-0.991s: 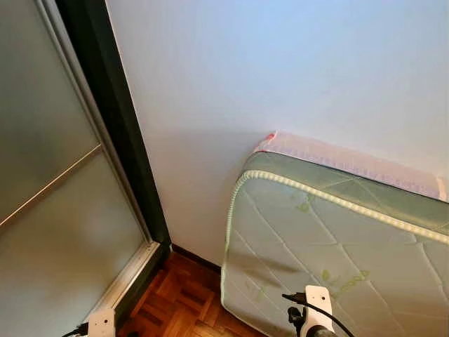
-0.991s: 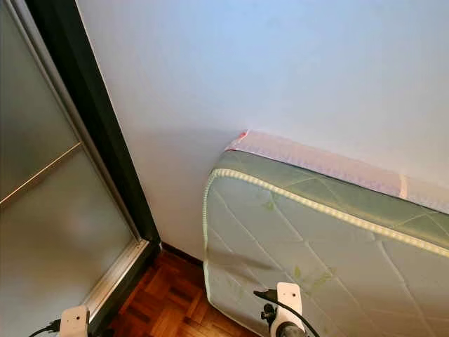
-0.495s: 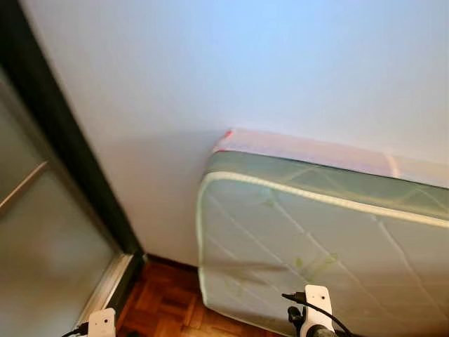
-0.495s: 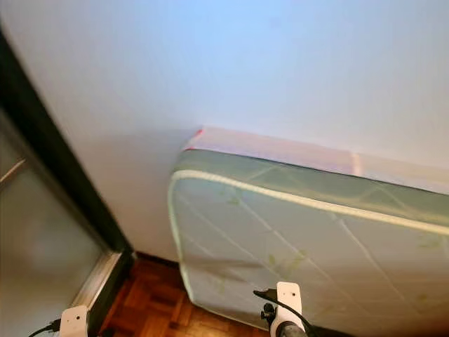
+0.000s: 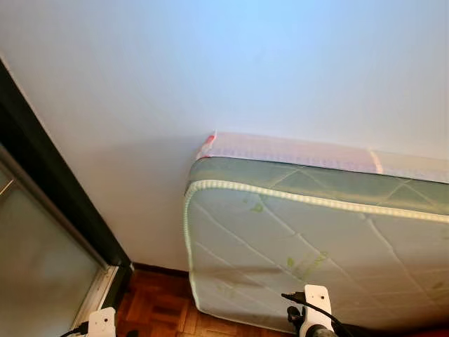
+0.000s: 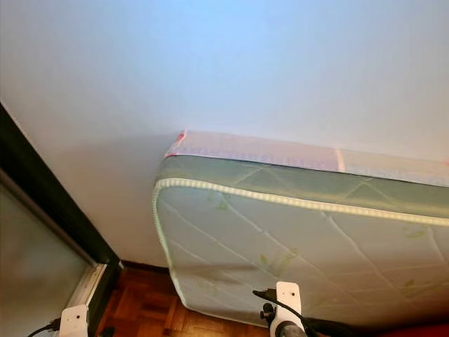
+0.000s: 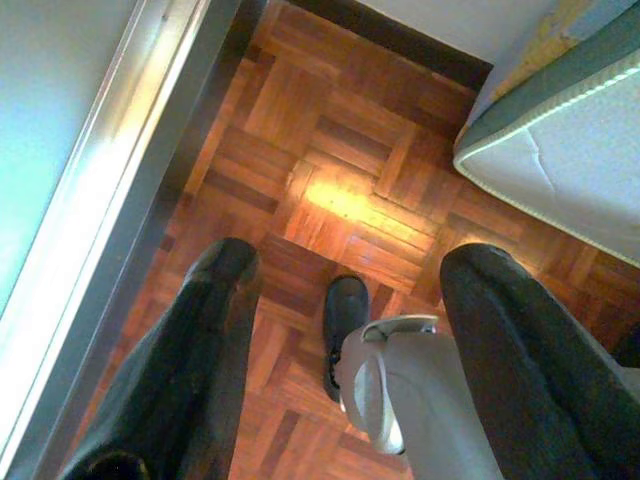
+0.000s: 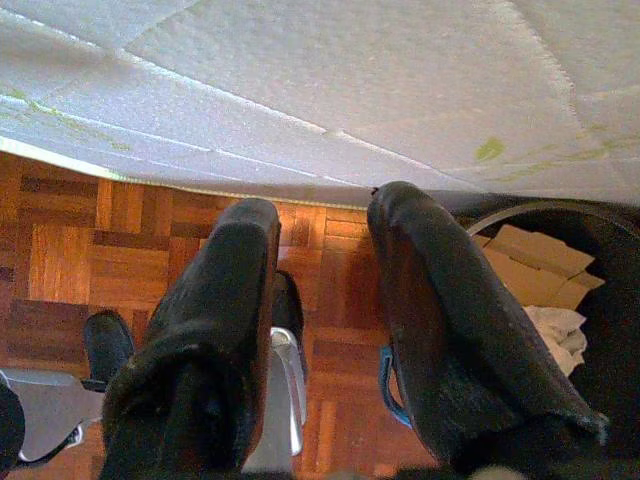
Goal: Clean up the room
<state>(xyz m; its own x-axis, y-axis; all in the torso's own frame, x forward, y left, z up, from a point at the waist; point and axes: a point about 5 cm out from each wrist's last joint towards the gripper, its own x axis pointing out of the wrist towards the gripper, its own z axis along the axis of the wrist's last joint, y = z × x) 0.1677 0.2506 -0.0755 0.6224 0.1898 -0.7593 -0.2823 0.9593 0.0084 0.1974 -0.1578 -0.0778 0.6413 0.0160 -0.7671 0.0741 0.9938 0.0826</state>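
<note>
1 mattress (image 5: 309, 246), 1 sliding door (image 5: 35, 274), 1 bin (image 8: 560, 270) w/ cardboard

— How is the scene taken from the head?
— A white wall (image 5: 280, 63) and the mattress (image 5: 316, 232) leaned on it are faced from near by both eye views, the right one being set slightly aside.

— And from the wrists?
— The parquet floor (image 7: 340, 190) is looked down on past each pair of fingers. The mattress edge and the floor are shared with the head views.
</note>
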